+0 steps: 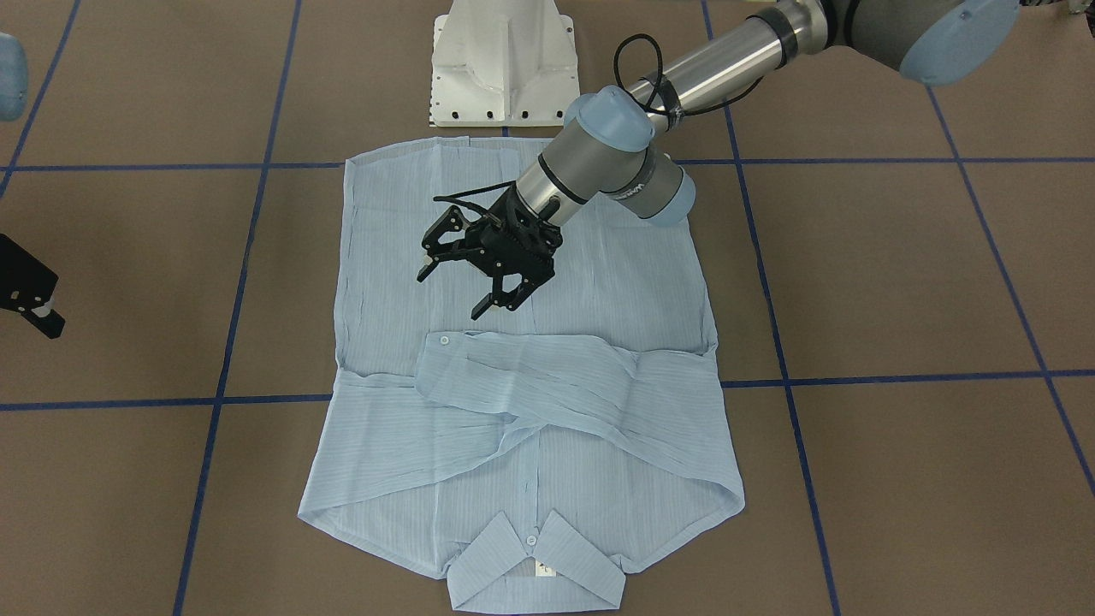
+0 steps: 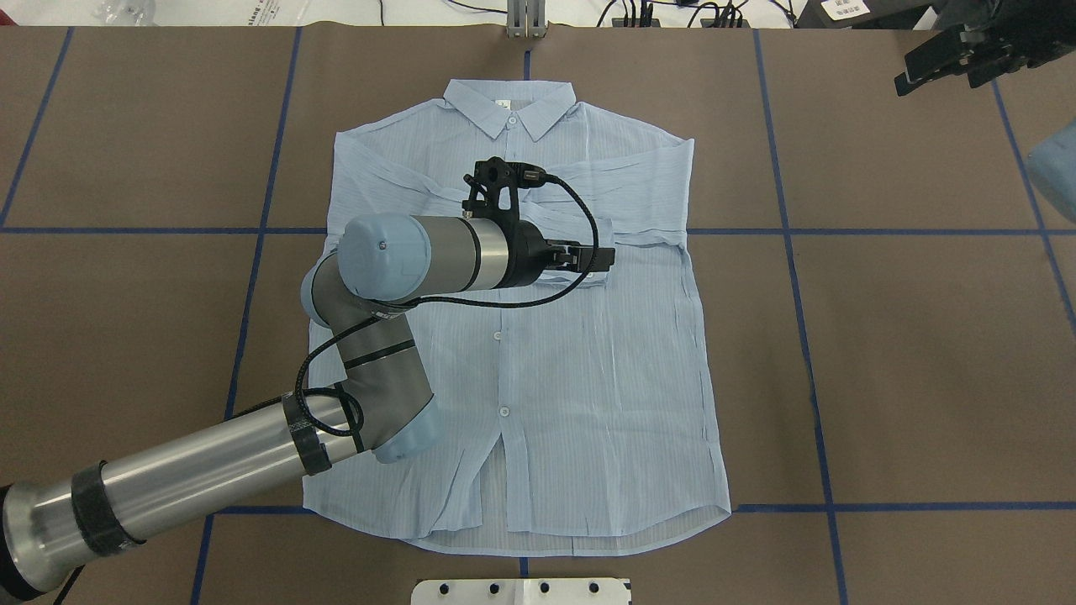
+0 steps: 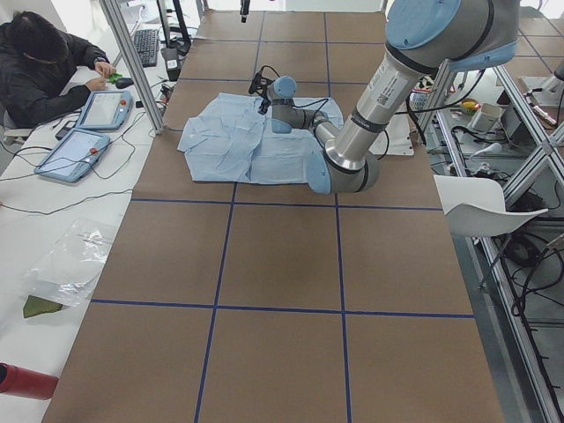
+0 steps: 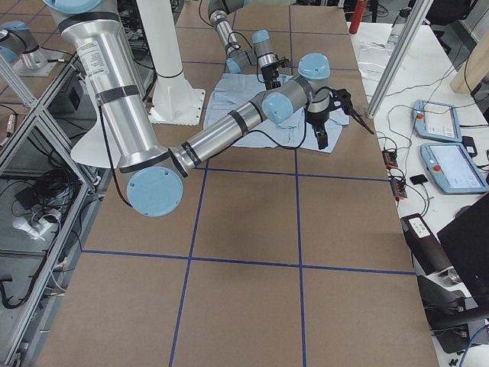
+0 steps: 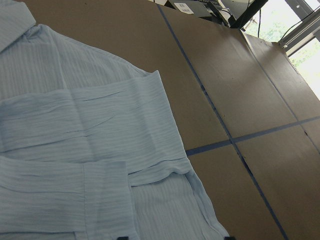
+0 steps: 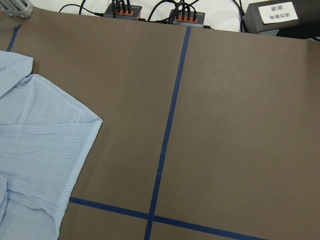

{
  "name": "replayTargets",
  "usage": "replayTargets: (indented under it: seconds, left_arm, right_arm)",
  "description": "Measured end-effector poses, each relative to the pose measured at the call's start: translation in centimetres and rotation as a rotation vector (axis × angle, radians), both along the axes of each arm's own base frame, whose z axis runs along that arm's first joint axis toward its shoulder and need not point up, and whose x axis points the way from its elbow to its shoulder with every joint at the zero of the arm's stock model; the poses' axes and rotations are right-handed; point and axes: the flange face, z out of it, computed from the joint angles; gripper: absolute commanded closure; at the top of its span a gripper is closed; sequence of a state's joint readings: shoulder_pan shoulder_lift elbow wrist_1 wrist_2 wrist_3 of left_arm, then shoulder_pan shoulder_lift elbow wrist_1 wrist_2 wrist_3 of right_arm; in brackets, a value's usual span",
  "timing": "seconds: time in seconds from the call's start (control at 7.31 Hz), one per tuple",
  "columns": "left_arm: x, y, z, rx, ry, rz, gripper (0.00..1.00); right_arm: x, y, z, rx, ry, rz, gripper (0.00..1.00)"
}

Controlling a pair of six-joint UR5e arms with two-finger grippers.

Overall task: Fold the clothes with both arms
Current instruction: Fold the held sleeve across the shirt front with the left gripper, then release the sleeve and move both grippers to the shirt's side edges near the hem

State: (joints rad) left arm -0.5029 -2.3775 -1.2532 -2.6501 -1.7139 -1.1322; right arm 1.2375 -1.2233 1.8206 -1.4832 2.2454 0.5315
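Shirt (image 1: 530, 462) flat on desk (image 1: 898, 282), collar top centre; left pincer (image 1: 452, 295) released, hovering above it; right pincer (image 2: 940, 69) released, upper right.

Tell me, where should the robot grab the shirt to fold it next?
Probably the hem at its two corners, from the robot's side. The sleeves already lie crossed over the chest and the shirt is flat, so lifting the hem toward the collar halves it.

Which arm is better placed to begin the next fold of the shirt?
Probably the left. The left fingers hang open above the middle of the shirt, beside the folded sleeves; the right fingers are off the cloth, over the table toward the far right corner.
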Motion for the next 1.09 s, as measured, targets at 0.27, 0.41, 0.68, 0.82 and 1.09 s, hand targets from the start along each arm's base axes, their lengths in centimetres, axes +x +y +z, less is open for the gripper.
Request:
replayTargets:
  seconds: [0.27,0.41,0.68,0.82,1.09]
  left_arm:
    - [-0.8,-0.3,1.2,-0.012,-0.083,-0.004,0.0]
    - [-2.8,0.1,1.8,0.004,-0.145,-0.006,0.0]
    - [-8.7,2.7,2.6,-0.004,-0.25,-0.006,0.0]
    - [-12.0,4.4,3.4,0.007,-0.274,-0.004,0.0]
    - [-18.1,7.8,7.7,-0.007,-0.317,-0.004,0.0]
  right_arm:
    - [-3.1,1.1,-1.4,-0.042,-0.012,0.035,0.0]
    - [-6.4,2.9,-2.8,-0.059,-0.007,0.077,0.0]
    - [-14.2,9.0,-6.0,-0.098,-0.028,0.171,0.0]
    - [-17.8,13.0,-6.8,-0.113,-0.039,0.211,0.0]
    - [-22.5,21.5,-6.9,-0.155,-0.064,0.247,0.0]
